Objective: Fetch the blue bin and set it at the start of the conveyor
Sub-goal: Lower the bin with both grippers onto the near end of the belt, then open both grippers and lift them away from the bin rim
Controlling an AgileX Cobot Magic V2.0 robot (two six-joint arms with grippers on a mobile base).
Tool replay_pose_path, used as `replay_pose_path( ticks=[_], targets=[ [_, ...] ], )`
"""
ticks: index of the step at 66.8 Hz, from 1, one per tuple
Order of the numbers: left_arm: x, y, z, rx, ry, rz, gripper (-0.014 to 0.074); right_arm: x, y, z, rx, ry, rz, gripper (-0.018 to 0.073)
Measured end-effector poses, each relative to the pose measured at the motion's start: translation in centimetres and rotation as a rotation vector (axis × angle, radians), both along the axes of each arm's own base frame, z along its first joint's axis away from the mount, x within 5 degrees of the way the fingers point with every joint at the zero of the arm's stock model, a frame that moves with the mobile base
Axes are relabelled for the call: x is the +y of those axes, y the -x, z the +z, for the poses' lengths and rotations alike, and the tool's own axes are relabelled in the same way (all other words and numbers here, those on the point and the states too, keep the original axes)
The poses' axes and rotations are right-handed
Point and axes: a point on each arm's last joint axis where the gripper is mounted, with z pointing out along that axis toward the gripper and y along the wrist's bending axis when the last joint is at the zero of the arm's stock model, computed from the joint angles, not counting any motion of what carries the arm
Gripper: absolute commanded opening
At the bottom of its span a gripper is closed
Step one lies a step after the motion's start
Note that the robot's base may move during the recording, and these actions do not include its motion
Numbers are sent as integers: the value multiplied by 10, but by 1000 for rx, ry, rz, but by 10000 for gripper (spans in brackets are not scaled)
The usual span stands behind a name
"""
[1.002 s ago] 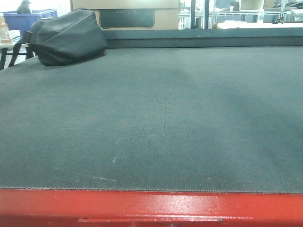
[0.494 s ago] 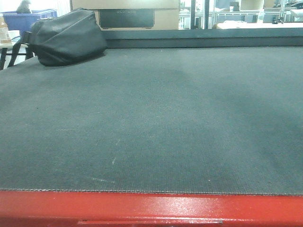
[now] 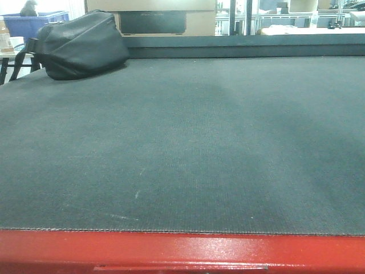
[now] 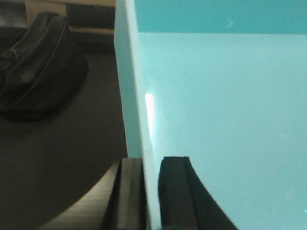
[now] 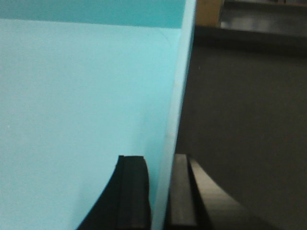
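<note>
The blue bin is a pale aqua tub with smooth walls. It fills the left wrist view (image 4: 220,110) and the right wrist view (image 5: 76,96). My left gripper (image 4: 151,191) is shut on its left wall, one finger outside and one inside. My right gripper (image 5: 160,191) is shut on its right wall the same way. Dark belt shows beside the bin in both wrist views. The conveyor start (image 3: 188,142) is a wide dark charcoal belt with a red frame edge (image 3: 182,251) at the front. Neither the bin nor the grippers show in the front view.
A black bag (image 3: 80,45) lies on the belt's far left corner and also shows in the left wrist view (image 4: 38,67). A dark blue bin (image 3: 31,24) stands behind it. A dark rail (image 3: 245,43) bounds the belt's far side, with a cardboard box (image 3: 151,17) and shelving beyond.
The front view has shifted very slightly against one second ago: the red frame sits a touch lower. Nothing on the belt has moved.
</note>
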Motion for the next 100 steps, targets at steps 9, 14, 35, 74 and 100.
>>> replay_pose_path(
  ticks=[9,14,35,74,100],
  targets=[
    [-1,3,-23,164,-20,-12,-111,1,4,-20,162,18,12,-151],
    [-2,0,-46,249,-28,-14,-111,3,0,-42,248,34,12,-151],
    [-8,-26,-157,446,-69,-1,-111,13,-28,-164,485,50,7,-151],
    [-11,-55,-221,533,-162,-5,616,14,-46,-231,550,108,0,584],
    [2,-36,-169,398,-147,15,165,3,-34,-197,470,91,-17,425]
  ],
)
